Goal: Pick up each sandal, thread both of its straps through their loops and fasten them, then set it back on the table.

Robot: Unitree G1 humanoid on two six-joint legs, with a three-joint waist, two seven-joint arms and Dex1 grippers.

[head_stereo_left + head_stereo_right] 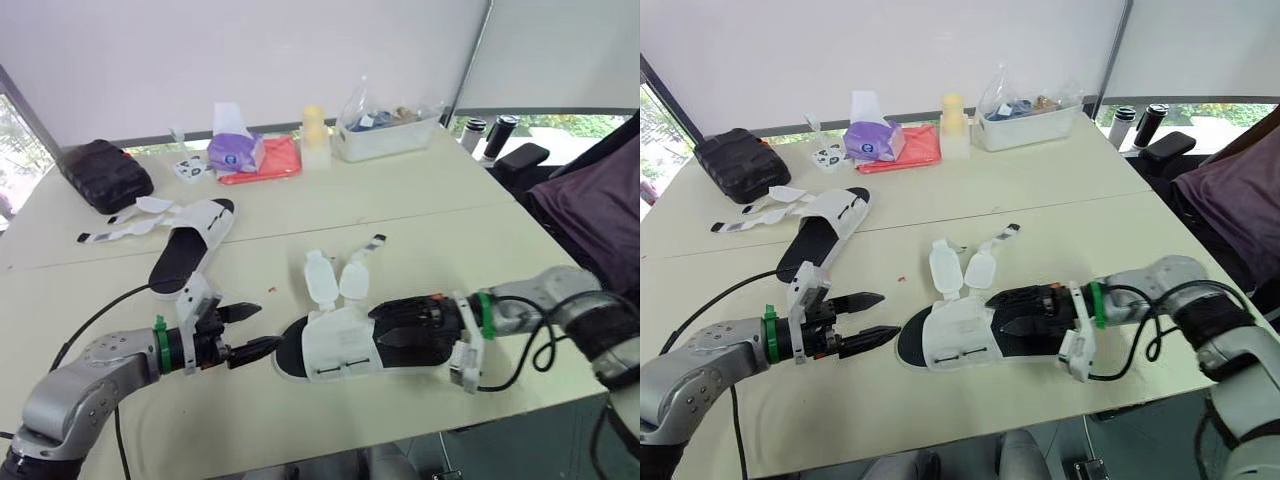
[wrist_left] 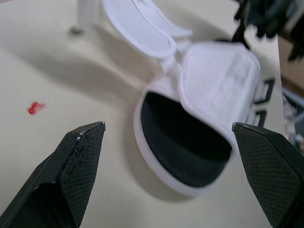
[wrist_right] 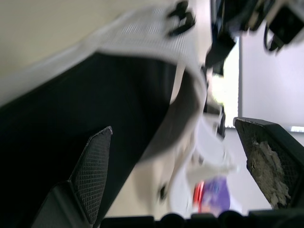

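While its two straps [image 1: 338,278] stood undone and flipped up off the far side, the nearer sandal [image 1: 340,352] lay flat on the table [image 1: 430,205] near the front edge. Its toe pointed to the robot's left, and its white upper sat over a black footbed. The right gripper [image 1: 392,328] reached in over the heel end. Its fingers [image 3: 92,161] were spread wide with the black footbed between them, and I could not tell whether they touched the sandal. The left gripper [image 1: 268,326] hung just beside the toe without touching it. Its fingers [image 2: 71,166] were also parted wide, and the rounded toe showed in the gap between them. A small red speck [image 2: 35,108] lay on the table near that gripper.

Farther back and to the left, the second sandal [image 1: 192,245] rested on the table well apart from the first. Its loose straps [image 1: 130,225] trailed out to the left. Behind it, a black case [image 1: 105,175] sat at the far left corner. Along the back edge stood a purple tissue pack [image 1: 235,150] beside a red pouch [image 1: 268,160], then a pale bottle [image 1: 314,135] and a white container [image 1: 385,130] holding small items.
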